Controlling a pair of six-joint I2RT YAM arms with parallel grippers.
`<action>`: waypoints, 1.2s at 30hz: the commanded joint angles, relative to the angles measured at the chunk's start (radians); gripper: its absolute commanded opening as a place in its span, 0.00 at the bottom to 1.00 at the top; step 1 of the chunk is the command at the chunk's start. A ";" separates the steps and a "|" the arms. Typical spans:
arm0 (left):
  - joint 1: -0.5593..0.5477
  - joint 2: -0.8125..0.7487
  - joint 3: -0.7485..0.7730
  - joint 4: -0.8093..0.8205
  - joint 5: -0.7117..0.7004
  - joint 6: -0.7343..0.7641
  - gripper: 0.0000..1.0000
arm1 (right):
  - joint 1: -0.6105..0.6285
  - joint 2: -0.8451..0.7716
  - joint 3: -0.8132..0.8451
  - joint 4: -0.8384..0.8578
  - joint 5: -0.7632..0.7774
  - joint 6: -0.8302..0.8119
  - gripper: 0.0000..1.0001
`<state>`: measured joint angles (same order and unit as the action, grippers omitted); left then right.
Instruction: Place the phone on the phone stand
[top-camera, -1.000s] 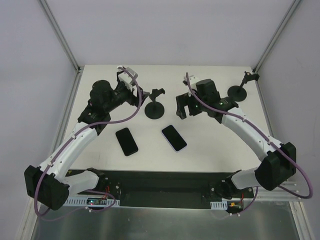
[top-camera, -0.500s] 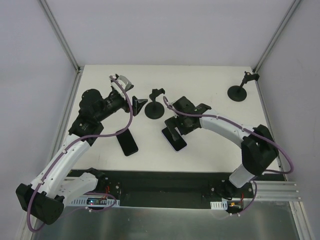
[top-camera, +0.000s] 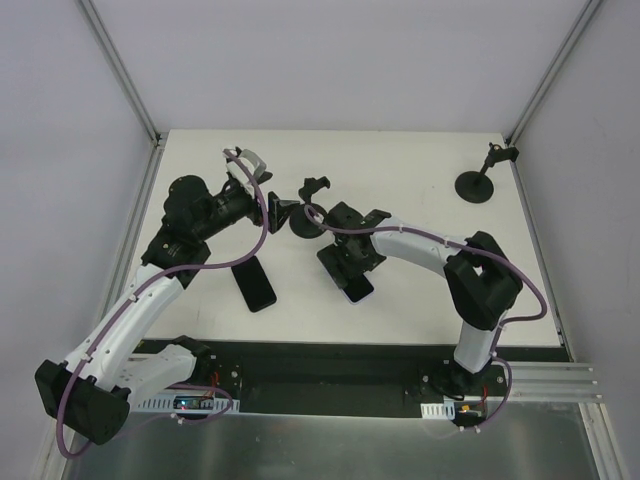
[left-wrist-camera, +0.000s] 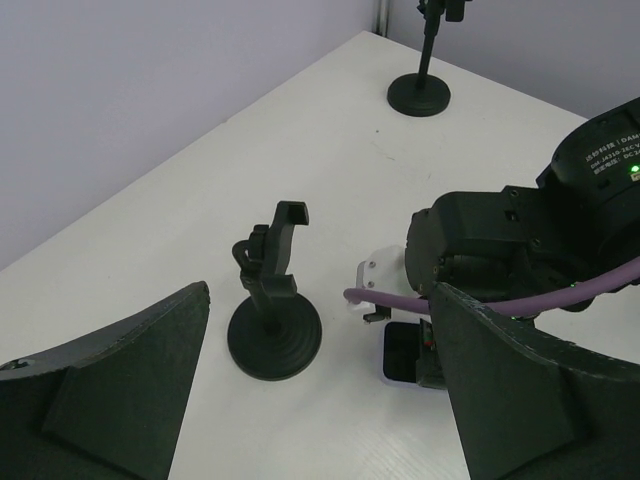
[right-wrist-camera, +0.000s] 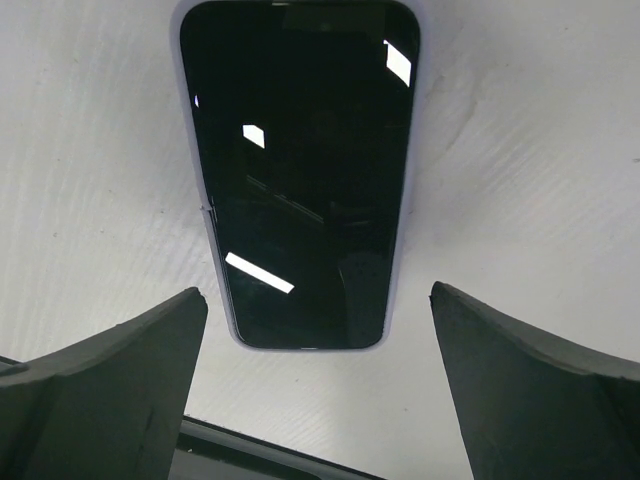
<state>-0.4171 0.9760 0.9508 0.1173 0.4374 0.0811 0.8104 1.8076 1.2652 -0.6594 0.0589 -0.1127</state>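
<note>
Over the middle of the bench (top-camera: 420, 160), a little toward the near edge: right gripper (top-camera: 347, 265) hangs above the phone (right-wrist-camera: 300, 170), jaws spread wide, nothing held. The phone lies flat, screen up. In the wrist view its lower end sits between the two fingers (right-wrist-camera: 100, 400), with bare bench showing on each side.

Risks, as judged from here:
- The phone is thin and flat on the bench. If the gripper closes too high, the pads would skid over the glass. Too low, and the tips would jam on the bench.
- The grip looks set near one end, so the long body could droop or pivot on lifting.
- The phone stand (left-wrist-camera: 272, 325) is upright just toward the far edge, on a small round base. A tilted phone arriving there could tip it.
- The left gripper (top-camera: 278, 212), also wide open and empty, sits close beside that stand. With both arms crowded here, a wrist or cable could clip something.

A second phone (top-camera: 255, 284) lies toward the near-left, apart. A second stand (top-camera: 478, 182) is at the far right corner.
</note>
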 joint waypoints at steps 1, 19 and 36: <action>0.005 0.000 0.023 0.044 0.032 -0.021 0.90 | 0.015 0.018 0.031 -0.008 0.009 0.022 0.97; 0.006 -0.017 0.020 0.036 0.020 -0.024 0.91 | 0.064 0.121 -0.018 0.039 0.033 0.036 0.68; 0.020 0.076 0.054 0.104 0.010 -0.210 0.93 | 0.067 -0.551 -0.559 0.714 0.298 0.016 0.01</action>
<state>-0.4164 1.0180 0.9585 0.1509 0.4389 -0.0364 0.8783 1.4754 0.8024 -0.2440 0.2508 -0.0875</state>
